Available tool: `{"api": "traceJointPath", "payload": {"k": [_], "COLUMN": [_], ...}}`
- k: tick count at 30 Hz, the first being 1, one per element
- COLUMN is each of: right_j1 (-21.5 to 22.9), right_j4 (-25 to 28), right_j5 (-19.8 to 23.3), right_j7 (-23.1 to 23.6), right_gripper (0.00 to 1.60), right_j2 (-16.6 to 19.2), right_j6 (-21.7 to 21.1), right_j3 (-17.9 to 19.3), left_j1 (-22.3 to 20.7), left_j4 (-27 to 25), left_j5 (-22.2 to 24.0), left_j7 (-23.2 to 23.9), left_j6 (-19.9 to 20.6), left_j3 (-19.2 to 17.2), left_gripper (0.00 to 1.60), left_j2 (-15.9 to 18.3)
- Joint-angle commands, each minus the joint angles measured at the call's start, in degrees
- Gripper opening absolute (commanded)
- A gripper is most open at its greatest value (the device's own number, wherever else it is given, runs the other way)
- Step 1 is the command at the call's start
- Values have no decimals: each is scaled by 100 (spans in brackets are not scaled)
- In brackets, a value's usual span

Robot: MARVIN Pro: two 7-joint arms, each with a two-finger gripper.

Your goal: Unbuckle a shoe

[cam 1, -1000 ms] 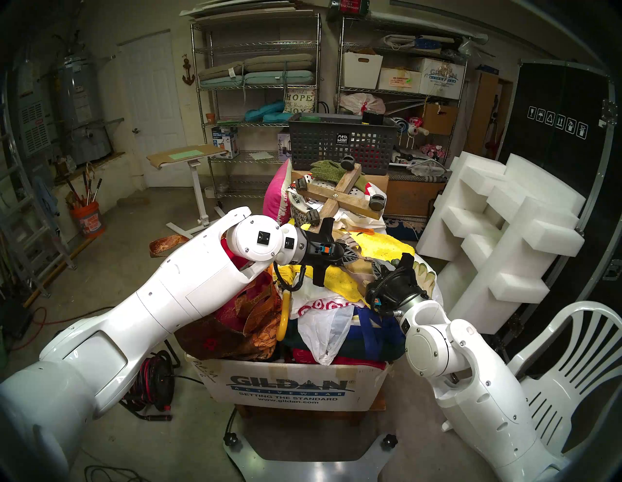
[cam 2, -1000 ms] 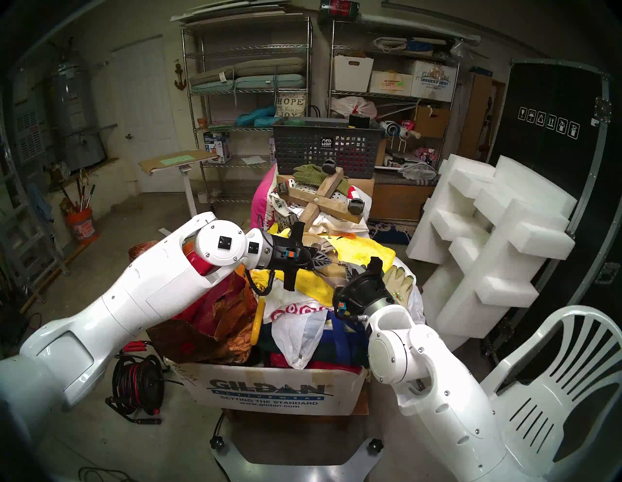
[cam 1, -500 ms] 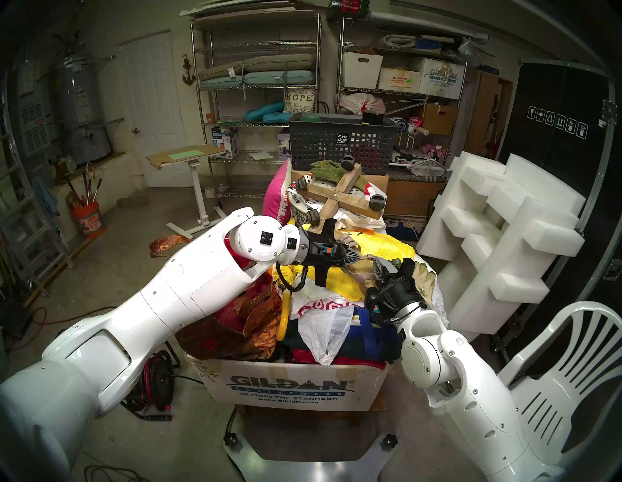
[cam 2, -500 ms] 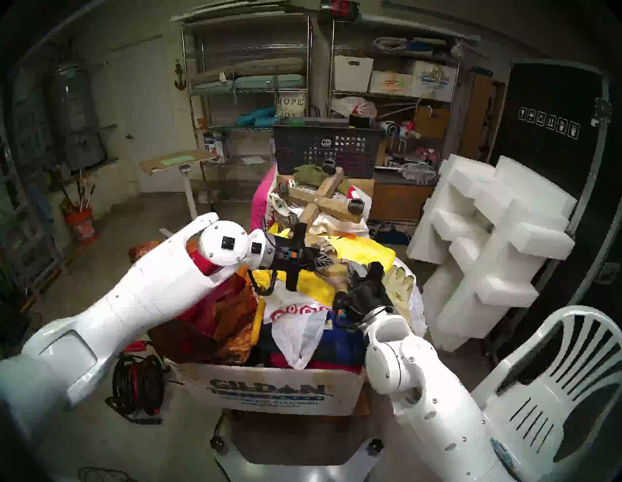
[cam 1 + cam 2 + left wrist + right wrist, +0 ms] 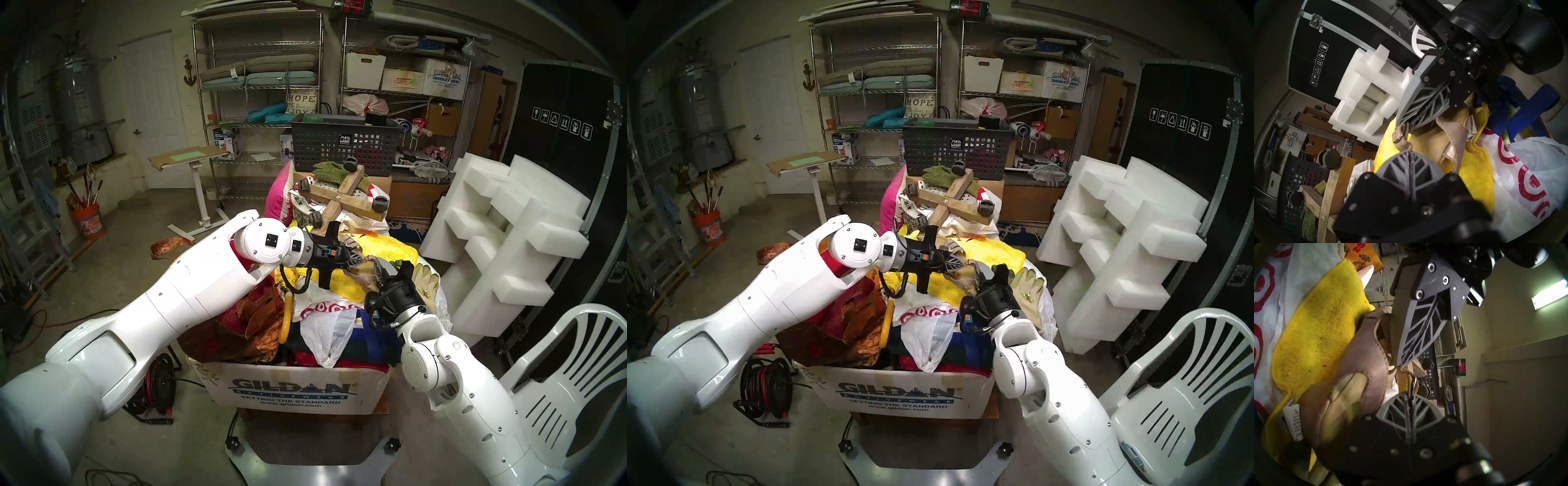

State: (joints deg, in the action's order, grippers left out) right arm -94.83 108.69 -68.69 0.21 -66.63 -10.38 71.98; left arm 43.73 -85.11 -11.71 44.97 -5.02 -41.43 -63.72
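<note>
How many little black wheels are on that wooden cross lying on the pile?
4, one at each arm end of the wooden cross: far wheel, left wheel, right wheel, near wheel. None seems hidden.

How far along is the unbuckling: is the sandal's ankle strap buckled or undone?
Buckled, apparently: the ankle strap runs through its metal ring; pin position unclear.

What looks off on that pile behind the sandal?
The wooden caster dolly lies upside down on the heap, wheels up and tilted. The sandal sits on a yellow towel atop loose bags, not a firm surface. Both claws pinch its strap.
</note>
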Motion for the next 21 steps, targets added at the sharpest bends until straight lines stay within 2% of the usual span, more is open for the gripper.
{"api": "traceJointPath", "payload": {"k": [1,6,7,8,9,13,19,20,21], "right_j1": [163,151,156,155,155,193,247,253,260], "right_j4": [52,54,37,28,28,-5,-17,-16,-16], "right_j5": [-119,-125,-116,-99,-99,-68,-53,-47,-48], "right_j7": [-164,-99,-89,-66,-66,-54,-11,2,19], "right_gripper": [0,0,29,36,36,72,78,86,114], "right_j2": [39,11,-1,-25,-25,-67,-108,-112,-111], "right_j6": [86,42,37,13,13,-3,-27,-35,-46], "right_j3": [-20,-19,-12,1,1,35,83,91,100], "left_j1": [-123,-118,-117,-116,-116,-108,-98,-97,-95], "left_j4": [-27,-6,-2,-4,-4,-28,-76,-82,-88], "left_j5": [5,3,4,4,4,8,16,17,18], "left_j7": [-16,-19,-15,-11,-11,-5,7,8,10], "left_j6": [4,-11,-16,-16,-16,-14,4,6,8], "left_j3": [-49,-52,-53,-54,-54,-65,-82,-84,-86], "left_gripper": [0,0,0,0,0,0,0,0,0], "left_j2": [-90,-92,-90,-86,-86,-60,-16,-12,-7]}}
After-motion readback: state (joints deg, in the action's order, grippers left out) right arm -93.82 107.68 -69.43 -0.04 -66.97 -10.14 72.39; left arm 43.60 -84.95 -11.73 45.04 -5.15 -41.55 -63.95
